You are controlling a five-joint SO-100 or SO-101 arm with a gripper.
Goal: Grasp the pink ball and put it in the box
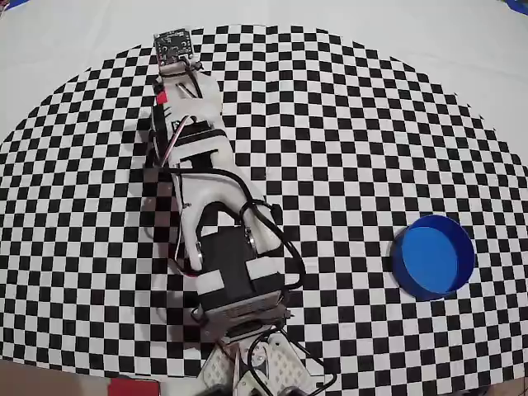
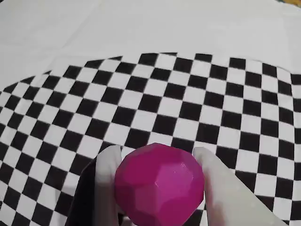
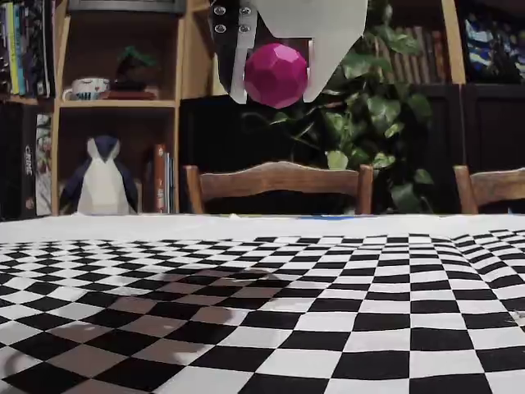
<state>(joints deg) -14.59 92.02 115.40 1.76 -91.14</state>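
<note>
The pink ball [image 2: 160, 184] is magenta, matte and faceted rather than smooth — flat little planes catch the light across its front. It sits between my two white fingers [image 2: 225, 188], one pressed against each side, so my gripper [image 2: 157, 188] is closed around it, jaws spread only as wide as the ball itself.

In the fixed view the pink ball [image 3: 276, 75] hangs high above the checkered cloth [image 3: 262, 312], clear of it, with my gripper [image 3: 277, 78] clamped on either flank and a soft shadow on the squares below.

From overhead my arm [image 1: 206, 214] stretches from the near edge of the cloth toward its far curved rim, and my gripper end [image 1: 175, 49] lies right at that rim, where the checks give way to plain white table [image 1: 412, 33]. The ball itself is hidden under me there.

The box [image 1: 433, 256] — a round, shallow, bright-blue tub — stands well apart from the ball, off to the right in the overhead view and nearer my base. Between my arm and the box lies only open checkered cloth.
</note>
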